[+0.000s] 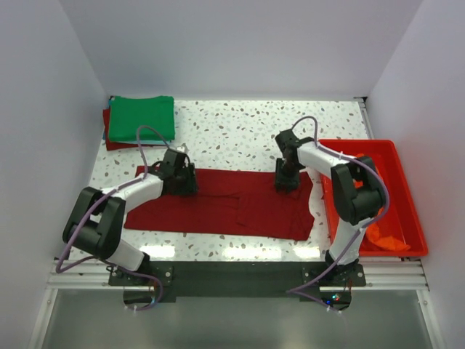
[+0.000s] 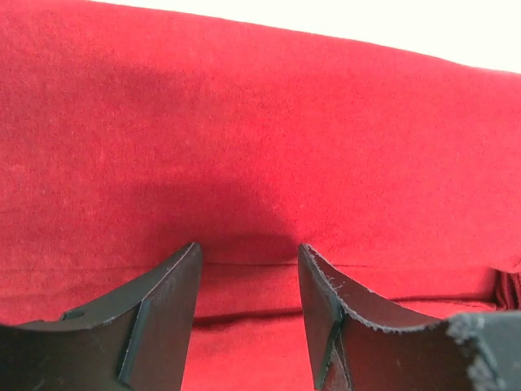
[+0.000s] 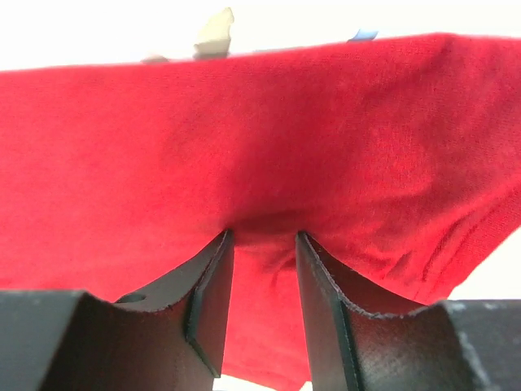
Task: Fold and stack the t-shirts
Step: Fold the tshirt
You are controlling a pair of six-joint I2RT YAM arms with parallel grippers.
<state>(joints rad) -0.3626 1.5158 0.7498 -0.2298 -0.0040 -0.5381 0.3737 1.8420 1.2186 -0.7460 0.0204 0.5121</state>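
Mostly flat, the fuzzy dark red t-shirt (image 1: 218, 207) forms a band.

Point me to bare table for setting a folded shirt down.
Free: the far-centre table, between the green shirt and the red tub, beyond the dark red shirt; also a narrow strip along the near edge. Crowded: the middle, with the left gripper and right gripper at that spread shirt.
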